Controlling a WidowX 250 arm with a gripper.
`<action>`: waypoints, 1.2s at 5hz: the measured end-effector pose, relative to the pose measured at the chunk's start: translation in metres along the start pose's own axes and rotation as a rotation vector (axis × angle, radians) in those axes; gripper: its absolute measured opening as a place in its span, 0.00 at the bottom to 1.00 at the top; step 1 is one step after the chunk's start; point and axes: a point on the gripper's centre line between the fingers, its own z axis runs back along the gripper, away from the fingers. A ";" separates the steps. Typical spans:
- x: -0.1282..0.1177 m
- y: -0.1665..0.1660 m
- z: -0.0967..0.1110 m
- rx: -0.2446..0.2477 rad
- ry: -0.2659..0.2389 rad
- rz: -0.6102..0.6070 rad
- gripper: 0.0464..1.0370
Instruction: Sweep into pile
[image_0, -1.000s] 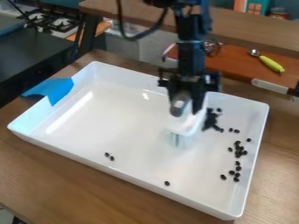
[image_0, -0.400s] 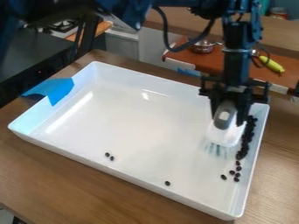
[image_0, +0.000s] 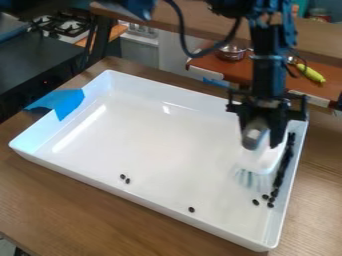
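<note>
Over the right part of the white tray (image_0: 167, 145), my gripper (image_0: 262, 137) is shut on a brush (image_0: 262, 159) with a grey and white handle. Its pale bristles point down at the tray floor. Just right of the brush, dark beans (image_0: 283, 167) lie in a narrow band along the tray's right wall. Several loose beans (image_0: 256, 202) are at the band's lower end. Two beans (image_0: 125, 178) sit at the lower left, and a single bean (image_0: 191, 209) lies near the front wall.
Blue tape (image_0: 63, 102) covers part of the tray's left rim. Behind the tray, a brown-red surface holds a metal pot (image_0: 231, 52) and a yellow-green handled tool (image_0: 310, 73). A toy stove (image_0: 63, 26) stands at the upper left.
The gripper and brush have moved right from the tray's middle, then shifted slightly. The beans on the right have gone from scattered clusters to a tight band against the wall.
</note>
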 end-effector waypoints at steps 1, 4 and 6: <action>-0.013 0.045 0.063 -0.069 -0.083 0.037 0.44; -0.103 0.177 0.135 0.020 -0.194 0.037 0.44; -0.144 0.276 0.106 0.209 -0.206 -0.034 0.44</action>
